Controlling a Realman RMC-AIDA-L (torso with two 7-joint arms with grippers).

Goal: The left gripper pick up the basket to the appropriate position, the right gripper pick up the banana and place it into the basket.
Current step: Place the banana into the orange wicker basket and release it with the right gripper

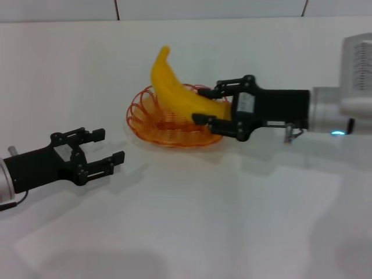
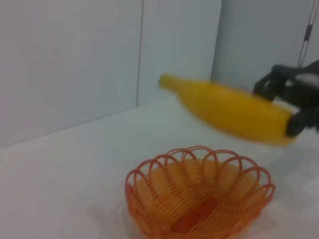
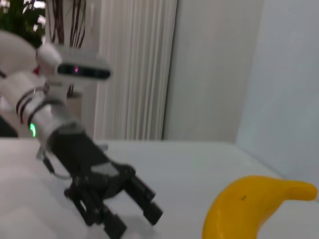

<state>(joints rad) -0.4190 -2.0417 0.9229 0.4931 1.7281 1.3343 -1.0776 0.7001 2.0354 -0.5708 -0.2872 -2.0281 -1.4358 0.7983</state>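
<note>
The orange wire basket (image 1: 142,119) stands on the white table, in the middle toward the back. My right gripper (image 1: 203,106) reaches in from the right and is shut on one end of the yellow banana (image 1: 174,90), holding it tilted over the basket. In the left wrist view the banana (image 2: 229,112) hangs clear above the basket (image 2: 149,172), with the right gripper (image 2: 288,105) at its end. My left gripper (image 1: 109,145) is open and empty at the lower left, apart from the basket. The right wrist view shows the banana (image 3: 244,209) and the left gripper (image 3: 135,223).
The white table (image 1: 232,221) spreads around the basket, with a light wall behind it. A white curtain (image 3: 134,69) and a plant (image 3: 20,15) stand far behind the left arm.
</note>
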